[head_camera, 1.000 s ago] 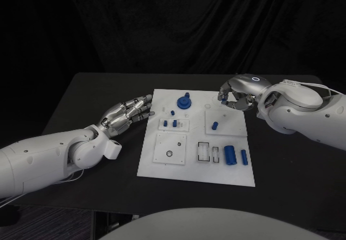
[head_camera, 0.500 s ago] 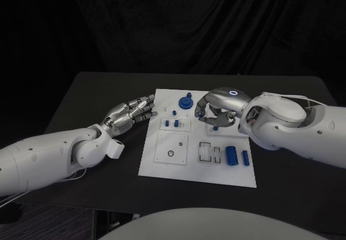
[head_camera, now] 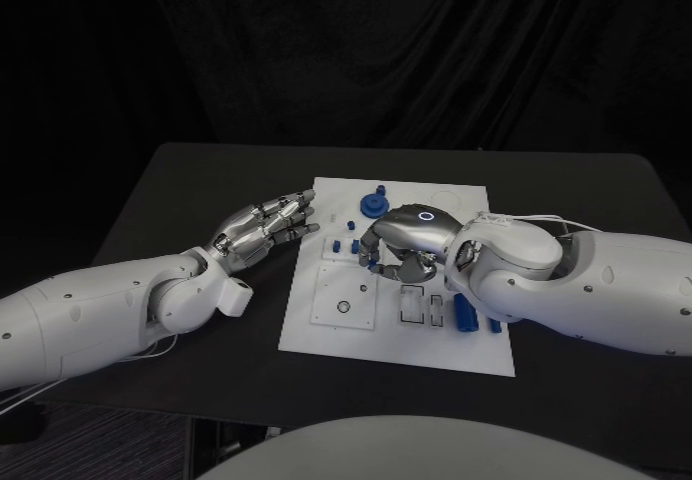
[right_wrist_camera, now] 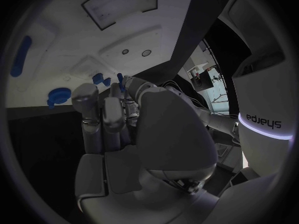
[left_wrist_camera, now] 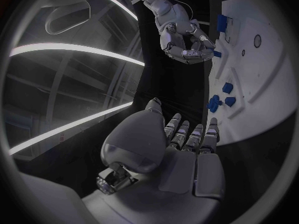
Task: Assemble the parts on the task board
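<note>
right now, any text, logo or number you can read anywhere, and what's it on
"sharpa", seen upside down: on the right arm, just above a glowing ring, in the right wrist view.
Board: no readable print; only outlines and small circles.
Parts: no markings to be read.
Left hand and right hand: no lettering legible.

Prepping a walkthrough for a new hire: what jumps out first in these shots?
The right hand, fingers curled, hangs over the middle of the white task board, seemingly carrying a small blue part, though the grip is hard to make out. The left hand hovers beside the board's left edge with fingers apart, holding nothing. Blue parts dot the board, notably a round blue piece near its far edge.
</note>
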